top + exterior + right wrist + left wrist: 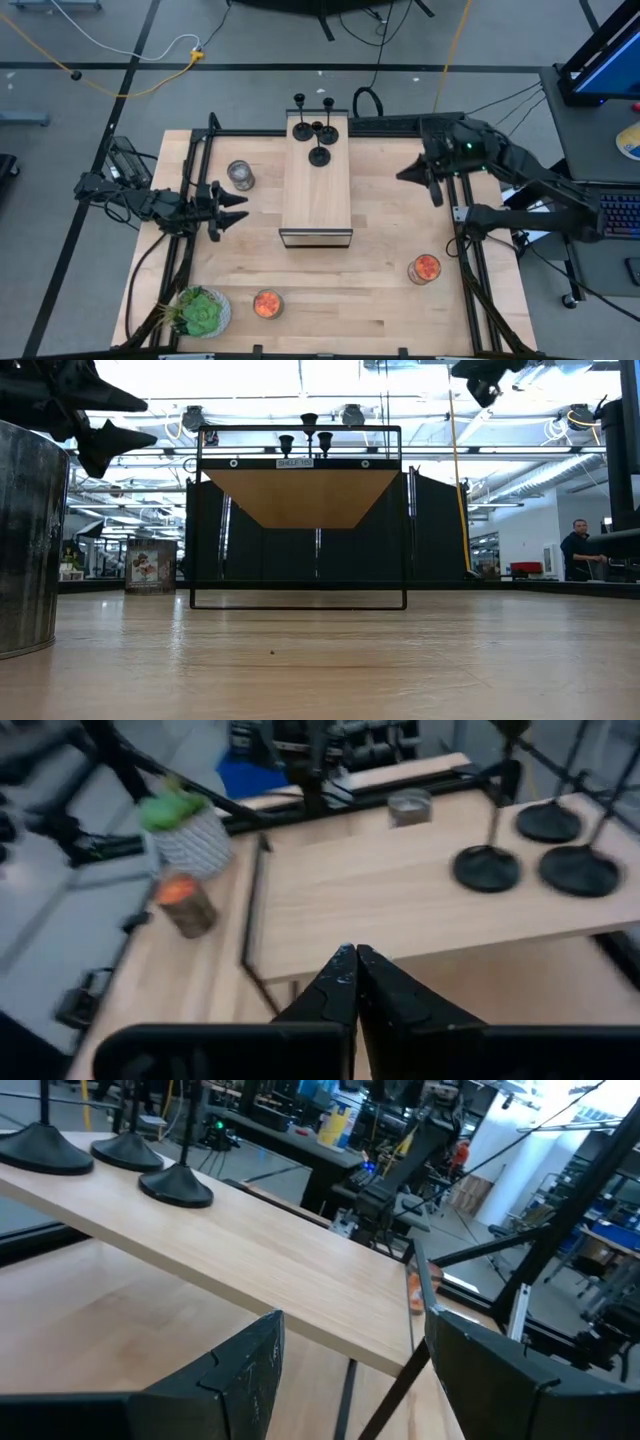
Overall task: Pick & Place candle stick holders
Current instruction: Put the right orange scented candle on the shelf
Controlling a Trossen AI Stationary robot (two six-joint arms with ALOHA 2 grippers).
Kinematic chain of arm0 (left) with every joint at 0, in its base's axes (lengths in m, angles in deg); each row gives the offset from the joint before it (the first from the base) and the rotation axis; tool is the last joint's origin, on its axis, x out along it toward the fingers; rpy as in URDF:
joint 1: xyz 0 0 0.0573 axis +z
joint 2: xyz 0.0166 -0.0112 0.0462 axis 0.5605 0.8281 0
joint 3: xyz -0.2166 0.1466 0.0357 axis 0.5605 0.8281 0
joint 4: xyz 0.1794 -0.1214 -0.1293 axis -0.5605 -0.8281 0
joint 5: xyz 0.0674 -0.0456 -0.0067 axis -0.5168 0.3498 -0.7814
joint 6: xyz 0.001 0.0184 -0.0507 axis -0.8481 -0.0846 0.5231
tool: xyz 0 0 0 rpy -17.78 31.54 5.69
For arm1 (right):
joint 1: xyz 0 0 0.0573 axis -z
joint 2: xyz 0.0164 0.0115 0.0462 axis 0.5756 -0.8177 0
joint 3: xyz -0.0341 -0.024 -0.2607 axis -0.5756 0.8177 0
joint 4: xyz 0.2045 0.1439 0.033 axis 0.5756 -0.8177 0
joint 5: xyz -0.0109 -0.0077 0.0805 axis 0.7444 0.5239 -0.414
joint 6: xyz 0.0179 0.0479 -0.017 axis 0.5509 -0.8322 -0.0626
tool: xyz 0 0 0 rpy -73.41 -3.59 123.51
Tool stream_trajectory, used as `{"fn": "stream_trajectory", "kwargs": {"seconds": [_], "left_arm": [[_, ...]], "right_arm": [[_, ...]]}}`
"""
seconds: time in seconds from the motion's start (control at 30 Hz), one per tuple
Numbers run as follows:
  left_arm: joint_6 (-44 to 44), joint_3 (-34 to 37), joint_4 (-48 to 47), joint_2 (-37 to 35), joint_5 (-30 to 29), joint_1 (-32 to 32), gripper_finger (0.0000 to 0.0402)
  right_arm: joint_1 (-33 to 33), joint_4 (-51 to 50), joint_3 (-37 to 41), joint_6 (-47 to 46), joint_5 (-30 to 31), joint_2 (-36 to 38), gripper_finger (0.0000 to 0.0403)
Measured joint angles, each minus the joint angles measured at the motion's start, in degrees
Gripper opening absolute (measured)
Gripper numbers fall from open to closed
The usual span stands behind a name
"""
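The candle stick holders [317, 130] stand clustered at the far end of the raised wooden shelf [317, 195] on the desk [380, 290] (its front label reads "SHELF", the rest unclear). The left end effector [232, 209] hangs released beside the shelf; the right end effector [436, 197] is clenched, empty.

Both arms matte black, jointed, chunky housings. Left gripper [238, 208]: two pointed black fingers [250, 1370] with angular, faceted faces. Right gripper [437, 197]: same black tapered fingers [340, 985]; small green light on its wrist housing; black cables trail behind.
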Motion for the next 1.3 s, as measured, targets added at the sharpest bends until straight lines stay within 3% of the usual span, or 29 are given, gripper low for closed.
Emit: {"fn": "stream_trajectory", "kwargs": {"seconds": [0.33,0.77,1.0,1.3], "left_arm": [[0.0,0.0,-0.2,0.0,-0.5,0.0,0.025],[0.1,0.0,-0.2,0.0,-0.5,0.0,0.025],[0.1,0.0,-0.2,0.0,-0.5,0.0,0.025],[0.1,0.0,-0.2,0.0,-0.5,0.0,0.025]], "right_arm": [[-3.2,6.4,12.3,-5.6,-4.6,9.0,0.0],[-9.8,5.8,17.6,-7.4,-4.6,11.4,0.0],[-15.8,-2.8,17.8,-13.2,-10.4,12.9,0.0],[-24.8,-17.6,17.8,-23.2,-6.6,12.1,0.0]]}}
